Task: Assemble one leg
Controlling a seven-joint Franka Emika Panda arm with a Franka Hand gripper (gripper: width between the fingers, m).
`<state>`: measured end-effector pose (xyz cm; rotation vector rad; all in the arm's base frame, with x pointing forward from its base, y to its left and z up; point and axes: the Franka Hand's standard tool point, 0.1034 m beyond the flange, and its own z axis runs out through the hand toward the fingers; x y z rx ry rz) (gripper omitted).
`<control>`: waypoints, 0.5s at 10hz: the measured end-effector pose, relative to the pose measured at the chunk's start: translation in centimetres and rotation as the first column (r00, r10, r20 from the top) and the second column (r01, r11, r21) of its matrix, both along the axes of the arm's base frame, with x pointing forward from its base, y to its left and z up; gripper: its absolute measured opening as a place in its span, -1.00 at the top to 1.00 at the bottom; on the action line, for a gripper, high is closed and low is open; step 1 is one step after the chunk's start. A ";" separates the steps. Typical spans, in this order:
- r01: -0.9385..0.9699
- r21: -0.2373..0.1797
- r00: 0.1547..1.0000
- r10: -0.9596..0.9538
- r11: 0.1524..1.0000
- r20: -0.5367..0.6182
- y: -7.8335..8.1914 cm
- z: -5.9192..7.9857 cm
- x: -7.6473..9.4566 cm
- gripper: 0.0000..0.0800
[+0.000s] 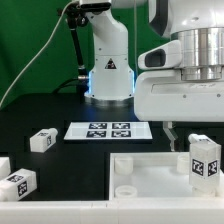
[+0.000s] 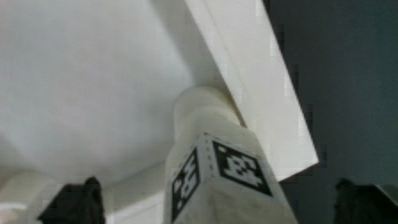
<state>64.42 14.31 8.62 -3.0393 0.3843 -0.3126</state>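
Observation:
A white leg (image 1: 203,160) with a black-and-white tag stands upright at the corner of the large white tray (image 1: 150,172) on the exterior view's right. In the wrist view the leg (image 2: 217,165) runs down into a round corner socket (image 2: 221,100) of the tray (image 2: 89,80). My gripper (image 1: 198,138) hangs right over it. Its dark fingers (image 2: 71,202) stand on either side of the leg with a gap on each side, so the gripper (image 2: 217,208) is open and touches nothing.
Three more loose legs lie on the black table at the exterior view's left: one (image 1: 42,140) farther back, one (image 1: 18,185) near the front, one (image 1: 3,165) at the edge. The marker board (image 1: 112,130) lies before the robot base (image 1: 108,75).

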 end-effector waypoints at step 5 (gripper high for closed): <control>-0.400 -0.093 0.916 0.400 0.912 -0.013 -0.2 0.1 0.1 -0.62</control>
